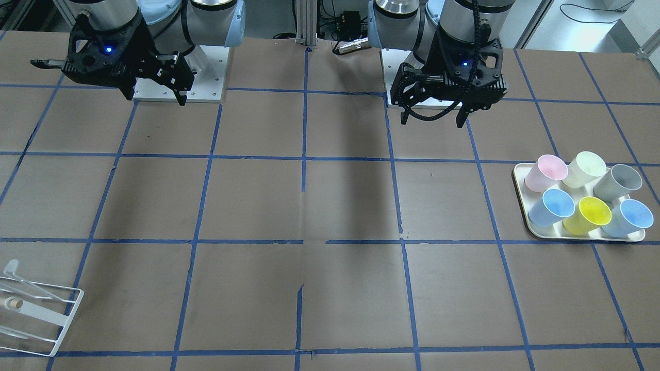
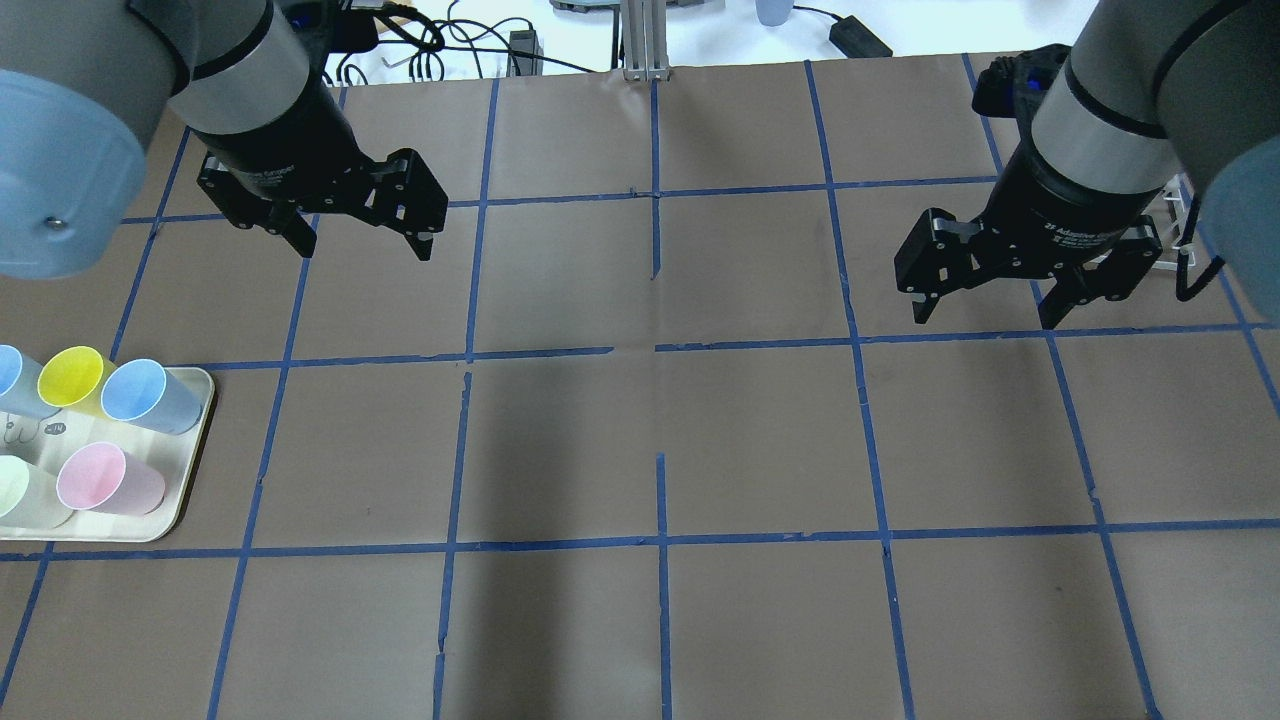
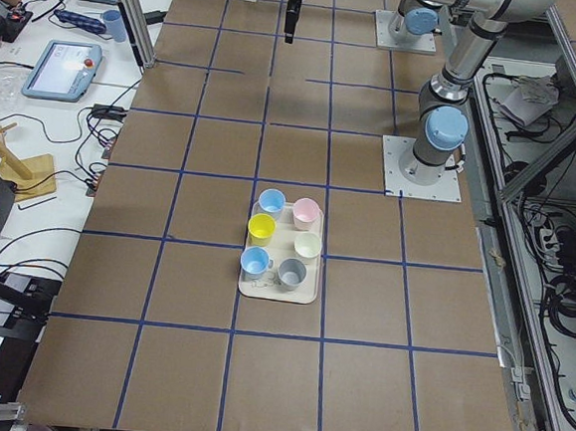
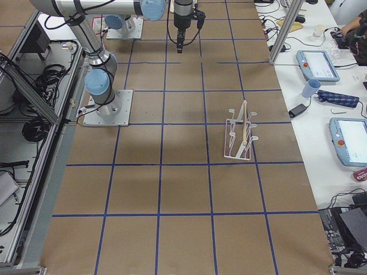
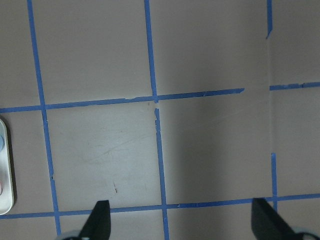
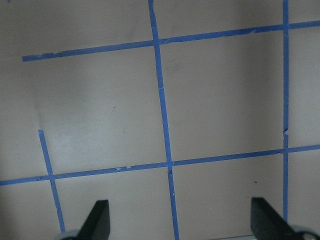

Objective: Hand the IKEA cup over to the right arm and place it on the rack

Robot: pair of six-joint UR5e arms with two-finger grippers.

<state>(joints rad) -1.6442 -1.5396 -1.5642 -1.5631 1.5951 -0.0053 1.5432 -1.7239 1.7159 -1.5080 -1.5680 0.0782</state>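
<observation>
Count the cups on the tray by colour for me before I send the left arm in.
light blue cups: 2
pink cup: 1
yellow cup: 1
cream-white cup: 1
IKEA cup, pale grey: 1
Total: 6 cups, all on the tray.

A broad table covered in brown paper [image 2: 760,440], ruled into squares by blue tape lines [image 2: 660,540], lies flat below the left gripper's fingers [image 5: 99,220] and the right gripper's fingers [image 6: 98,220]. A soft dark shadow band [image 1: 345,180] runs between the two pairs. Well apart from both, a silver aluminium post [image 2: 645,40] stands at the table's edge, and a white workbench [image 4: 298,154] carrying teal-edged tablets [image 4: 318,65] flanks the table.
</observation>
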